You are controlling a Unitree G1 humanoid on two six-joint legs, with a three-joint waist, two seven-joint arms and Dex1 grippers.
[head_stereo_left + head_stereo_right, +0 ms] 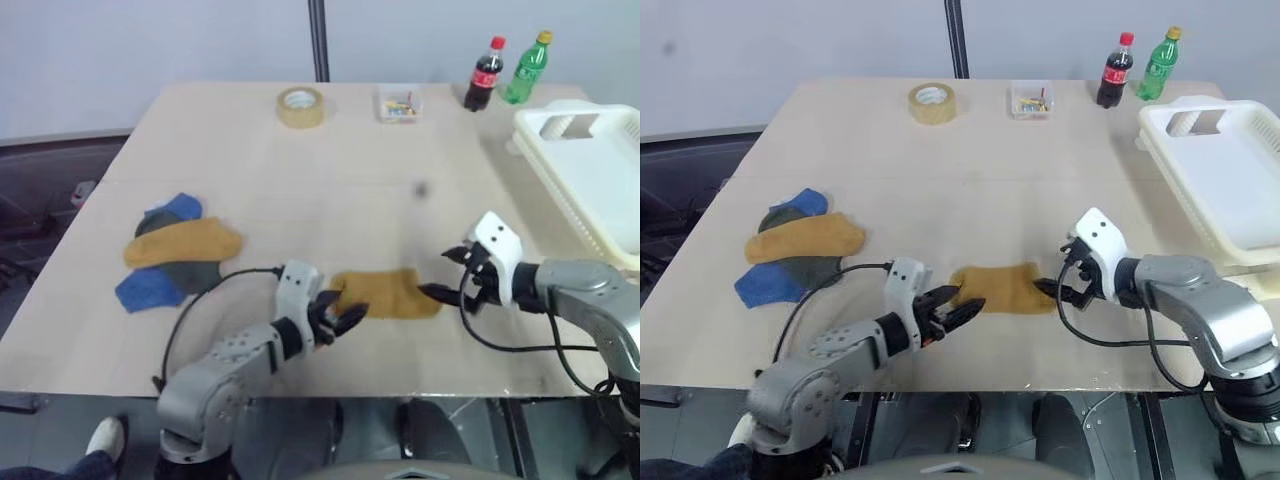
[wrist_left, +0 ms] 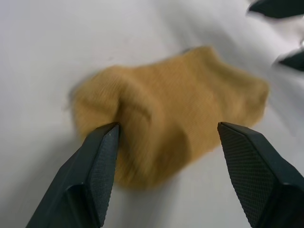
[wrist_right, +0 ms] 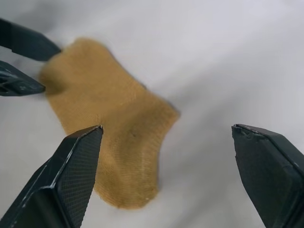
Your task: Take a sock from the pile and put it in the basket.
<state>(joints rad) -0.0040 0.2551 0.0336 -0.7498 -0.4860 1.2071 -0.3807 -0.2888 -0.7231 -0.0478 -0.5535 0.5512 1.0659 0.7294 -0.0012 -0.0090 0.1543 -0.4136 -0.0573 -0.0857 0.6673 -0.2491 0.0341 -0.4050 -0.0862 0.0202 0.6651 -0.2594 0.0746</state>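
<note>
**Mustard sock flat on table, both grippers released beside it**

Surface: light tan table (image 1: 300, 180), matte, smooth, faint smudge mid-table. Pale grey wall behind, dark vertical pole (image 1: 318, 40) at the far edge. Dark floor to the left.

Task thing: single mustard-yellow sock (image 1: 385, 293) lies near the front edge, well apart from the pile (image 1: 175, 252) and from the basket (image 1: 590, 170). It's flat, short ankle cut, knit ribbed texture, slightly rumpled at one end.

Left gripper (image 1: 338, 318) at the sock's left end, jaws spread, nothing clamped; one finger (image 2: 95, 166) just touching the cloth edge. Right gripper (image 1: 450, 275) at the sock's right end, jaws wide apart, holding nothing, sock lying between and past its fingers (image 3: 71, 166). Finger pads are black, cross-hatched.

Pile: blue, dark grey and mustard socks overlapping, soft flat heap on the table's left side.

Basket: white rigid plastic, rectangular, slatted walls, handle cut-out, at the right edge.

Far edge: tape roll (image 1: 300, 107), small clear box (image 1: 399, 104), cola bottle (image 1: 484, 74), green bottle (image 1: 527, 68).
</note>
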